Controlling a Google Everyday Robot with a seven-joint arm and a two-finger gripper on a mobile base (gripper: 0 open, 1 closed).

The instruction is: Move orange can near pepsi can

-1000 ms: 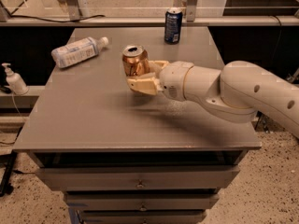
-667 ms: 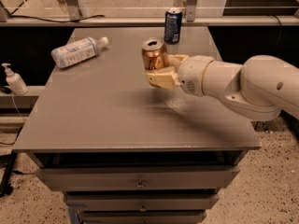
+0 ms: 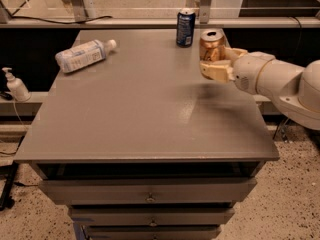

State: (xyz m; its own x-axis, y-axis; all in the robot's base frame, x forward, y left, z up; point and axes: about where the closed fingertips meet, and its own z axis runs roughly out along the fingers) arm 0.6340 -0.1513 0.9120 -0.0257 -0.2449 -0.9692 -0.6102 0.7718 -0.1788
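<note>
End effector (image 3: pixel 216 61) grips orange can (image 3: pixel 212 44), seemingly raised, beside pepsi can (image 3: pixel 185 27).

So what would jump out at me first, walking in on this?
The white robot arm reaching in from the right, its gripper with jaws shut on a shiny copper-orange drink can, held over the back right of the grey table. Left of it a dark blue drink can stands at the back edge, and a clear plastic bottle lies on its side at the back left.

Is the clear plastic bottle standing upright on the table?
No, the bottle lies on its side at far left; the gripper holds the orange can at far right.
</note>
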